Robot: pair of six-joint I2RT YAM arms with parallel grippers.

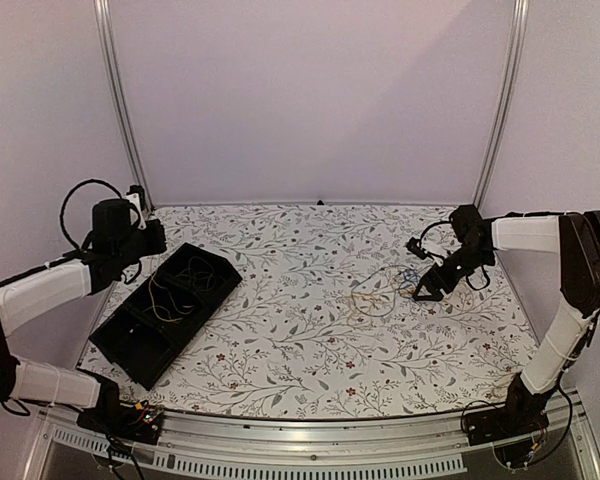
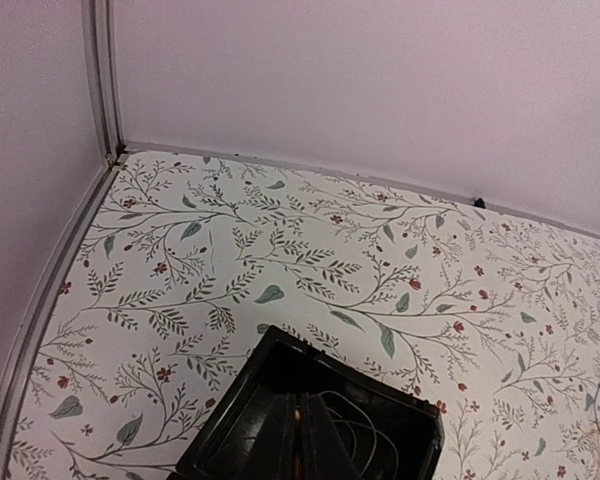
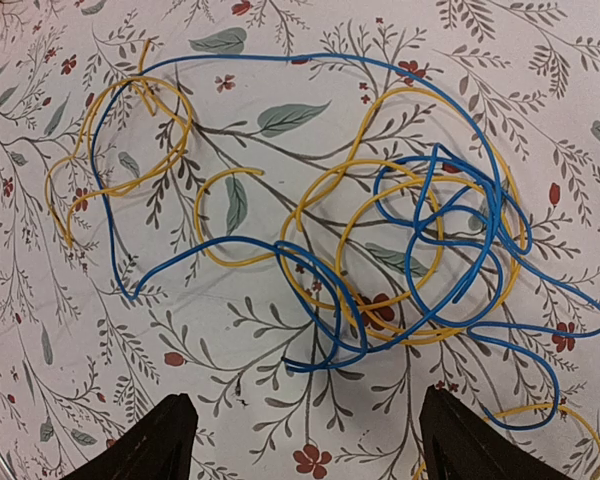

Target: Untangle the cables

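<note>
The flower-printed table [image 1: 310, 340] fills the lower half of the top view. At its left edge lies a long black divided tray [image 1: 130, 340], set diagonally, with thin sorted wires [image 1: 175, 290] looped in its upper compartments.

The left arm hangs over the tray's upper end. The left gripper [image 2: 300, 445] has its jaws pressed together, and a yellow cable is held in them. The right arm reaches in from the right edge, and the right gripper [image 3: 305, 430] stands with its jaws spread wide and empty, just short of the cables.

The tangle of cables [image 1: 380, 295] lies flat on the cloth right of centre in the top view. In the right wrist view it fills the frame. The blue cable [image 3: 280, 62] sweeps round the outside, and the yellow cable [image 3: 150, 130] loops at the upper left. At the centre right the two cross many times.

The main risk, as I judge it, is a pinch at that dense crossing. It would catch both colours, and pulling would tighten the knot or drag the whole bundle. The wires are thin and could slip between the fingers. The lone yellow loop at the upper left looks the safer hold.

Nothing stands between the right gripper and the tangle. The tray and the left arm are well apart from it.
</note>
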